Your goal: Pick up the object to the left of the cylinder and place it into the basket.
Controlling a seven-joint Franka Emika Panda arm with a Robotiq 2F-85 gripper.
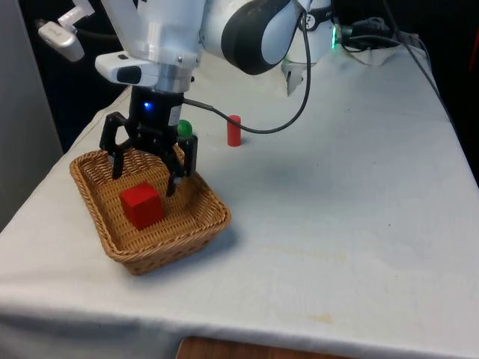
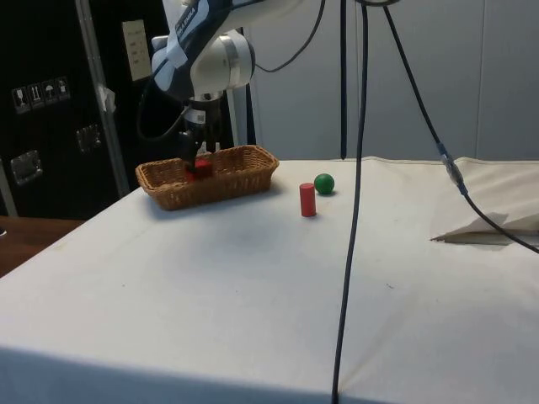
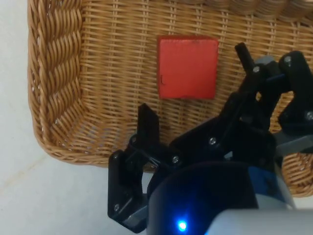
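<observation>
1. Red cube flat on the weave inside the basket, clear of its walls.
2. Gripper poised just above the cube, jaws spread wide, holding nothing.
3. Cube directly below the jaws; retreat likely straight up.
4. Red cylinder and green ball on the table beyond the basket.
</observation>
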